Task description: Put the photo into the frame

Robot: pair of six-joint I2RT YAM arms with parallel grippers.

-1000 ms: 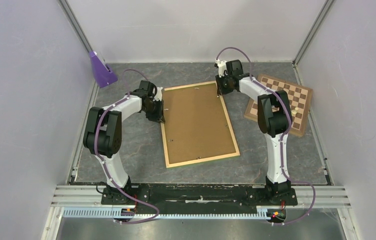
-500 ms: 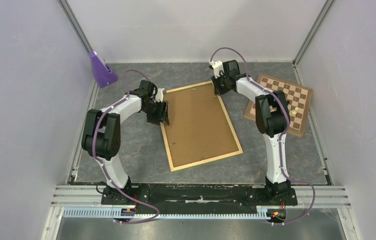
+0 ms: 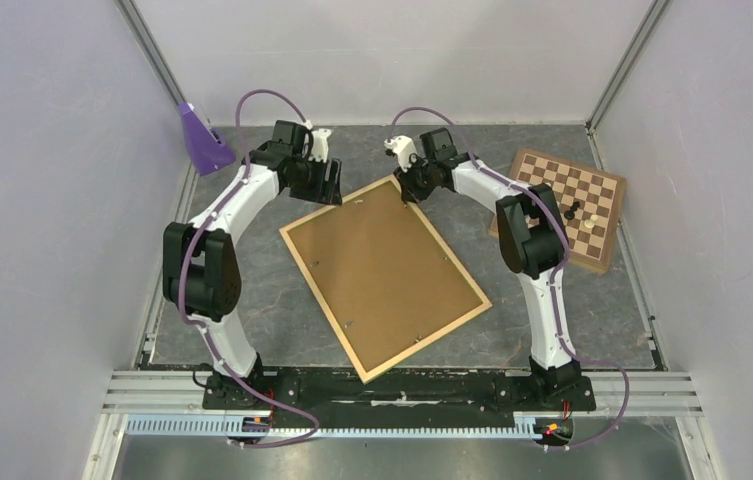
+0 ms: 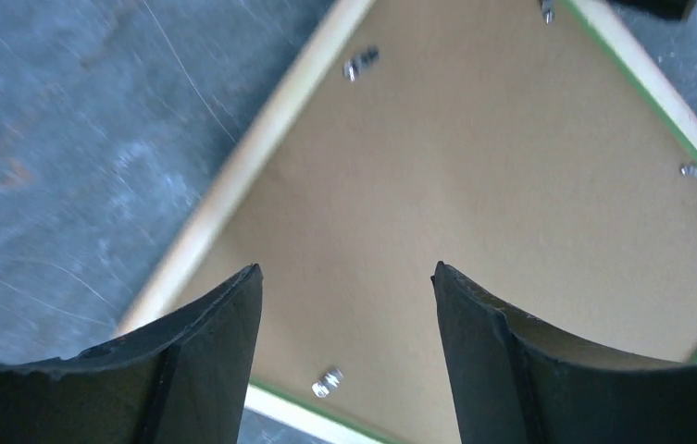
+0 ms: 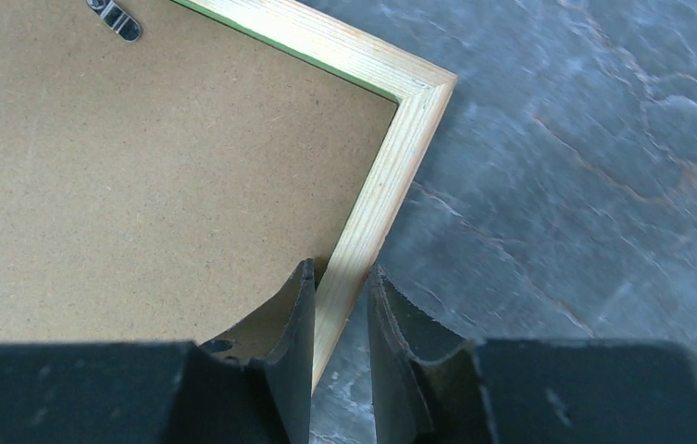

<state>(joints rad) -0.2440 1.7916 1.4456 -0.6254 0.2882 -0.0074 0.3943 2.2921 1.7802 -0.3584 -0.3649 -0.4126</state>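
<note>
The frame point(image 5: 379, 199) was found back-up on the table point(image 3: 252, 290), long axis diagonal: far end left, near end right. Its far corner rail was pinched by the right tool point(image 5: 340, 277), jaws nearly closed. The left tool point(image 4: 344, 268) was held wide open, empty, near the frame's far-left rail. Pale grained wood, green edge; flat brown panel point(image 3: 382, 265) fitted; photo not seen.

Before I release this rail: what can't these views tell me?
1. Photo: in no view; the brown hardboard panel covers the pale wooden frame opening.
2. Frame's front: face down, every view.
3. Right pincer hold on the frame: top view, hidden under its own wrist.
4. Pieces on the brown-and-cream chessboard: top view, too small to identify.
</note>
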